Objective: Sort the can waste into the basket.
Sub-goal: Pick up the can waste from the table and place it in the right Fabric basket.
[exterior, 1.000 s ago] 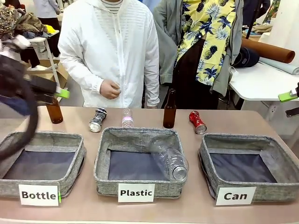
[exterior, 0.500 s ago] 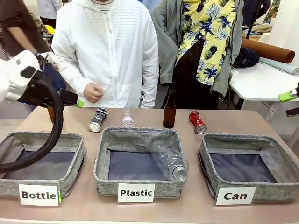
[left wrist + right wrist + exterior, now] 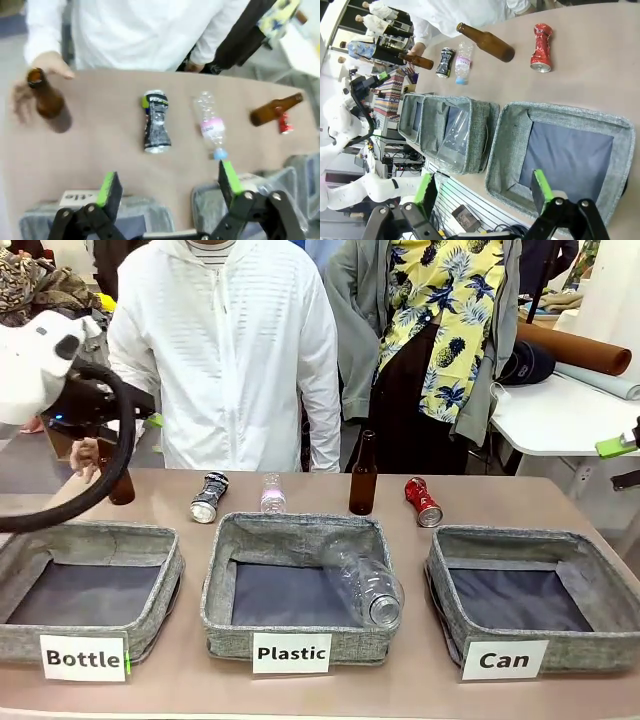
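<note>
Green-padded left gripper (image 3: 167, 181) wide open, empty, facing silver can (image 3: 156, 120), right gripper (image 3: 482, 186) likewise, seemingly over basket (image 3: 496, 159)

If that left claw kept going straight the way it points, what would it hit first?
Probably the silver crushed can lying on the table: in the left wrist view it sits almost centred ahead of the open left gripper. Depth is unclear, so it might meet bare table just beside the can instead.

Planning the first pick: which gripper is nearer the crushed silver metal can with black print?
Left. The left gripper hangs open with the silver can straight ahead of it. The right gripper, open, is above the grey fabric Can basket at the far right.
</note>
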{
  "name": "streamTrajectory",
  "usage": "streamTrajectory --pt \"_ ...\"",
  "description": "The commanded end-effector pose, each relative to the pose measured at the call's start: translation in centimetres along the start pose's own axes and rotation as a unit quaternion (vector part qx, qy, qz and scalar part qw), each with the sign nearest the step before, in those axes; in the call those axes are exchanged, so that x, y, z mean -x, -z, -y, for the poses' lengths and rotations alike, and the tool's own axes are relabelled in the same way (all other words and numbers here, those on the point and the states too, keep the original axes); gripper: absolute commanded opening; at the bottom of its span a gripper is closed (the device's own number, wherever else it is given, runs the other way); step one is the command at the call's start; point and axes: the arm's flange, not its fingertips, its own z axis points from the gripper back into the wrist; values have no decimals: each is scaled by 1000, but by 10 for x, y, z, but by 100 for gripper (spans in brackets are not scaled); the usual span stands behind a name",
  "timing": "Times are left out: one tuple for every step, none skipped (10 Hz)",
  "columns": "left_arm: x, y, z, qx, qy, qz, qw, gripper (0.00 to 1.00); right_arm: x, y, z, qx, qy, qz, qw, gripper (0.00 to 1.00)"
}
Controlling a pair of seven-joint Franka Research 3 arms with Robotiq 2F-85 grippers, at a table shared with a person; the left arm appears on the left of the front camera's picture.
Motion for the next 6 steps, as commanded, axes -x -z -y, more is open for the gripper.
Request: streamTrajectory --pt "0 -48 -13 39 7 -61 997 100 -4 1 -2 1 5 5 1000 100" --pt "16 -90 -43 60 18 -72 995 100 -4 1 -2 1 5 5 1000 100" --pt "49 -146 -83 103 50 -88 989 100 -4 1 -2 1 5 5 1000 100" --pt "75 -189 -118 119 47 -75 989 100 -4 1 -2 1 5 5 1000 100" --pt "86 -225 -152 138 21 -68 988 100 -4 1 -2 1 5 5 1000 100" --pt "88 -253 -188 166 -10 -70 984 100 -4 1 -2 1 5 5 1000 100"
